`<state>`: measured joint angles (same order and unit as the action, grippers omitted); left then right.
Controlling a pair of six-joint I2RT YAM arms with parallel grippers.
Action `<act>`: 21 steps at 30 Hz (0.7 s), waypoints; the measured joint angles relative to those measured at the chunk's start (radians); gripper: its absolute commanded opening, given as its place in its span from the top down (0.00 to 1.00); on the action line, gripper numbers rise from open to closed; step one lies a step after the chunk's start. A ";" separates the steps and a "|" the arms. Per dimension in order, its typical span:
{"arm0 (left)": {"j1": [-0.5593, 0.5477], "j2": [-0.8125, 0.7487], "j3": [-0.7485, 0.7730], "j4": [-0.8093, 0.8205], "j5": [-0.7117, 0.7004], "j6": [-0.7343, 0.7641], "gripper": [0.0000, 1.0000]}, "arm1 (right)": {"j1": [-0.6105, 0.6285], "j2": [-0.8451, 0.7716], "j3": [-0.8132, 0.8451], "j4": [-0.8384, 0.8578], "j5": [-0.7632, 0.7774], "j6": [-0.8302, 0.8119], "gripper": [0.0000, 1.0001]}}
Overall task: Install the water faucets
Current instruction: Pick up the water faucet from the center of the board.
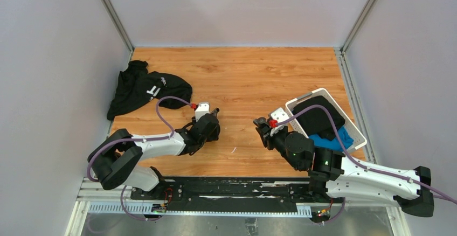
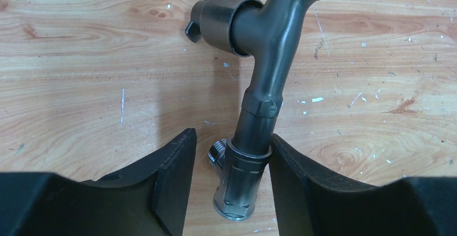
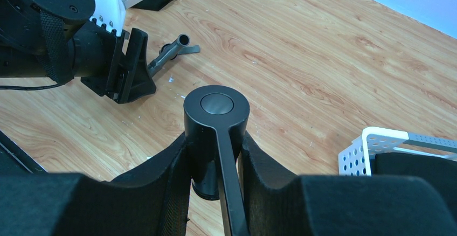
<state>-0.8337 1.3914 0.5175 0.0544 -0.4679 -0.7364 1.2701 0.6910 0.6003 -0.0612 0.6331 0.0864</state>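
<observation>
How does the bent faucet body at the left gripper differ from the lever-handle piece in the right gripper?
The faucet body is a long bent grey pipe; the handle piece is a short black cap with a thin lever. The faucet body lies on the table; the handle piece is held above the table. The left gripper leaves a gap beside the faucet body; the right gripper clamps the handle piece. Both are dark faucet parts.
</observation>
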 measured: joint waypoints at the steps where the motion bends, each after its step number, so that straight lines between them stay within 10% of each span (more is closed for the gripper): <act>1: 0.000 0.000 0.002 -0.005 0.000 0.002 0.44 | 0.000 0.000 0.000 0.000 0.000 0.000 1.00; 21: -0.032 0.043 0.173 -0.225 -0.030 0.065 0.34 | 0.000 0.037 0.000 0.003 0.000 0.000 1.00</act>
<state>-0.8654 1.4349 0.6907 -0.1707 -0.4980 -0.6712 1.2701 0.7284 0.6003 -0.0582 0.6327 0.0864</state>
